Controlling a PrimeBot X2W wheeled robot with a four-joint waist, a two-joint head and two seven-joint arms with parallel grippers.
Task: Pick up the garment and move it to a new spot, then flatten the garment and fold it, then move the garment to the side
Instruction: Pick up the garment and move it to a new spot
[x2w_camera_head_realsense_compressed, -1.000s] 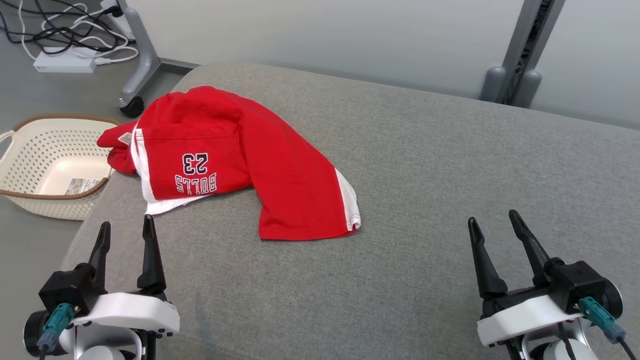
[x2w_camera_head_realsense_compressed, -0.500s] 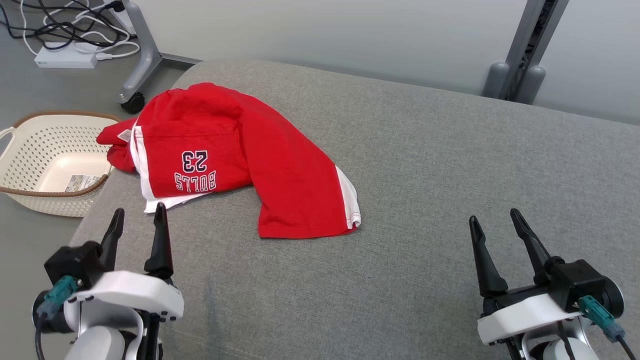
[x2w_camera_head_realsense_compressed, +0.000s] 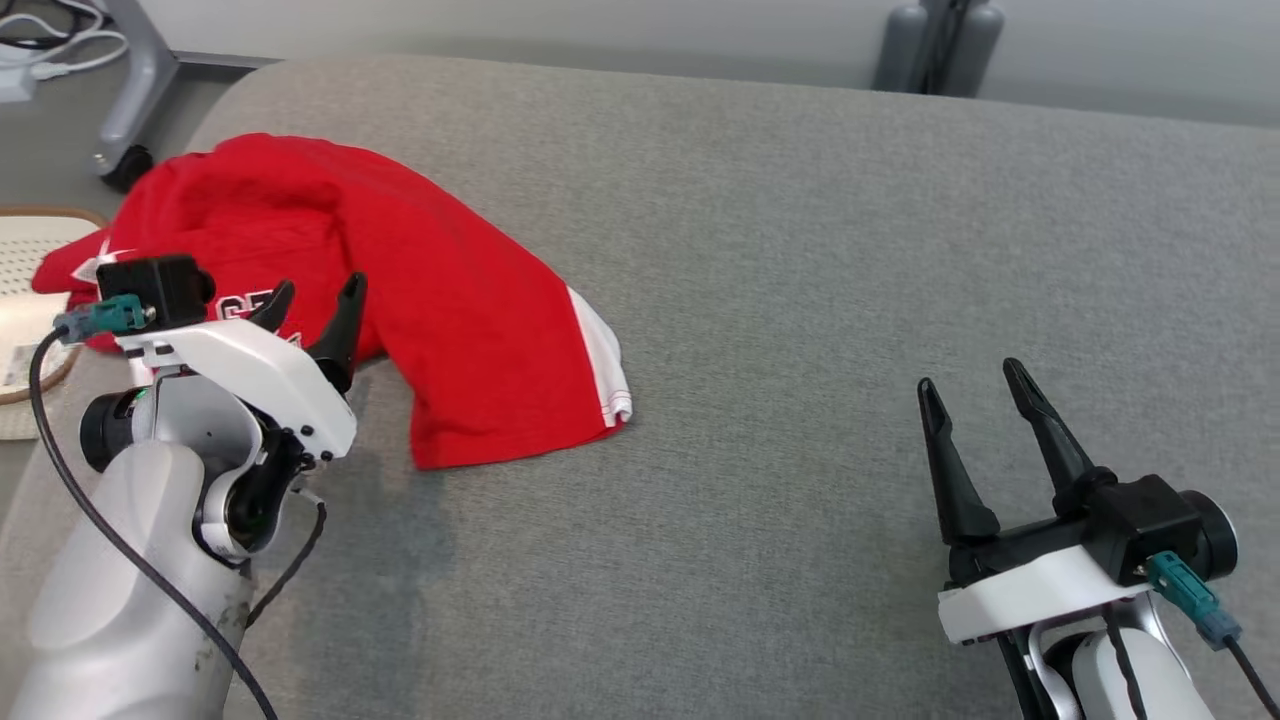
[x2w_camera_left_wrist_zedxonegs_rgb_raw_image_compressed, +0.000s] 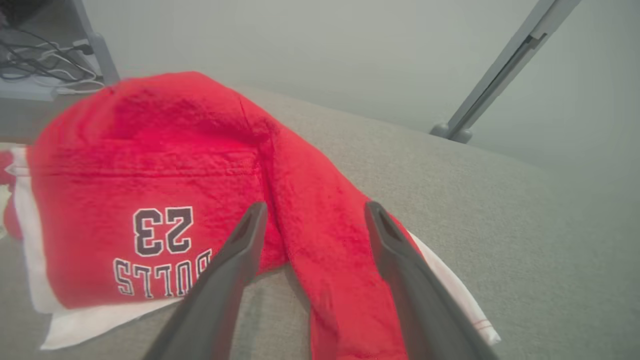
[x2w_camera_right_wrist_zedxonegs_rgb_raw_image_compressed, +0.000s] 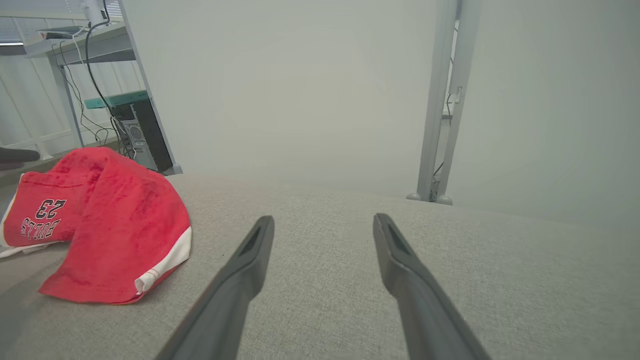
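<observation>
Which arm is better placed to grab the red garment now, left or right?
Left. The left gripper is open right at the red garment; the right gripper is far off over the grey cushion.

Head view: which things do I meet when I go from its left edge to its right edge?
basket → garment → right pincer

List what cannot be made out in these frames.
Head view: the left gripper and its wrist cover most of the lettering on the garment.
Head view: the basket is cut off by the left edge and the arm.
Left wrist view: whether the fingertips touch the cloth; they overlap it, slightly blurred.
All views: the garment's lower layers, hidden under its own folds.
</observation>
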